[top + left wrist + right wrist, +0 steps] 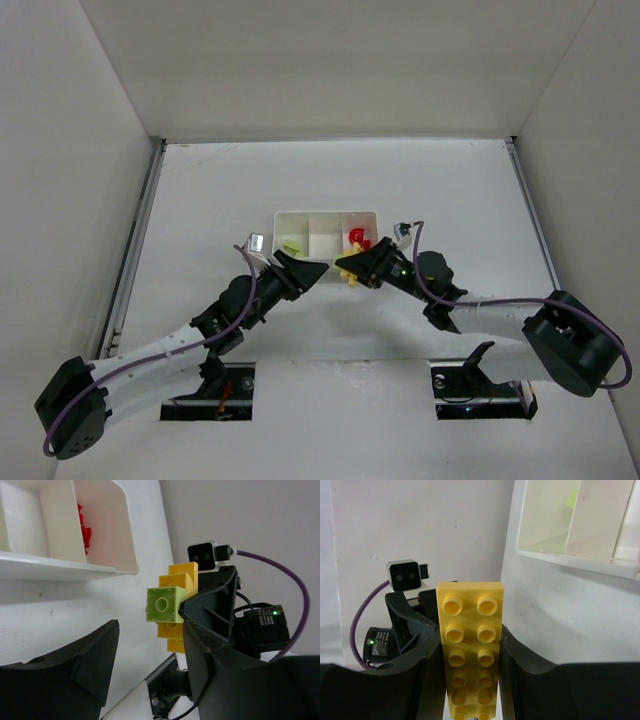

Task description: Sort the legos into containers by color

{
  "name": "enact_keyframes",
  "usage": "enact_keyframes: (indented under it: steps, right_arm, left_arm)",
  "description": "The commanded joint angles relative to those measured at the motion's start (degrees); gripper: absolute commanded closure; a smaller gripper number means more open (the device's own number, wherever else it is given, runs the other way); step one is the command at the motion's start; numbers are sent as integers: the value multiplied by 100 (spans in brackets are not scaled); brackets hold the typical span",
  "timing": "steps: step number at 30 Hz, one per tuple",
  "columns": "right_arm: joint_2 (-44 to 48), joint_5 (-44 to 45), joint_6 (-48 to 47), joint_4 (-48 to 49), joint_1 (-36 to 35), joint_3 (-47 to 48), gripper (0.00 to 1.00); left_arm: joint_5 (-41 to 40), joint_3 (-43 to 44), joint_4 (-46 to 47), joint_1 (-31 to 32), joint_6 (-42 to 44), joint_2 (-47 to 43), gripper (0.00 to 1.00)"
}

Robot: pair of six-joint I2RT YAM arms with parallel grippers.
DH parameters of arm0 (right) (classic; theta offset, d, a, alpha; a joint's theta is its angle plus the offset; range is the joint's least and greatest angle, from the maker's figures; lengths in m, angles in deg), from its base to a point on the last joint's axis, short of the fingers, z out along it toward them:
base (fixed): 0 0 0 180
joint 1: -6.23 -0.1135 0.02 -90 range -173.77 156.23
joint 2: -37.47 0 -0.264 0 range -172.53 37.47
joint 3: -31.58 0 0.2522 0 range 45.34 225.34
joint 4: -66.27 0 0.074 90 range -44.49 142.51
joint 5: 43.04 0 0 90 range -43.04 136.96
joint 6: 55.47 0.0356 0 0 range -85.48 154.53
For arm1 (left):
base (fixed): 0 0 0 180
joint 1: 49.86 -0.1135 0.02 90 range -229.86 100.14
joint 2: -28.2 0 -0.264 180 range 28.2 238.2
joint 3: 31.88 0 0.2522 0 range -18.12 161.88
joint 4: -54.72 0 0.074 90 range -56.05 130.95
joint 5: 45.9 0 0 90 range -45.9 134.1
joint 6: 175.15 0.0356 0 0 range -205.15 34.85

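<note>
The yellow brick [470, 650], judged light and stiff, sits clamped in the right fingers [530, 685] beside the tray [327, 213], a green brick [162, 605] seemingly stuck on it, best pinched by its sides with the parted left fingers [75, 675]

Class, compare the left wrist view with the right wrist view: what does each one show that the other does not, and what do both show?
Only the left wrist view: a light green brick joined to the yellow brick, and red legos in an end compartment of the tray. Only the right wrist view: the yellow brick's studded face, clamped between the right fingers, and a light green piece lying in a tray compartment. Both: the yellow brick and the tray.
</note>
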Motion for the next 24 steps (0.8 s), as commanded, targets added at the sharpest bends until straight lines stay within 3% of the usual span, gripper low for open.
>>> enact_keyframes:
  steps: [1,10,15,24]
  right_arm:
    - [-73,-182,271,764,-52,148,60]
    - [-292,-261,659,1169,-52,157,59]
    - [-450,-279,922,1476,-78,174,59]
    - [-846,-226,1537,2399,-69,78,58]
  left_arm:
    - [67,-120,1305,17,-370,70,49]
    - [120,-164,1930,113,-441,457,50]
    - [120,-173,1957,131,-450,457,55]
    - [102,-173,1957,149,-493,449,54]
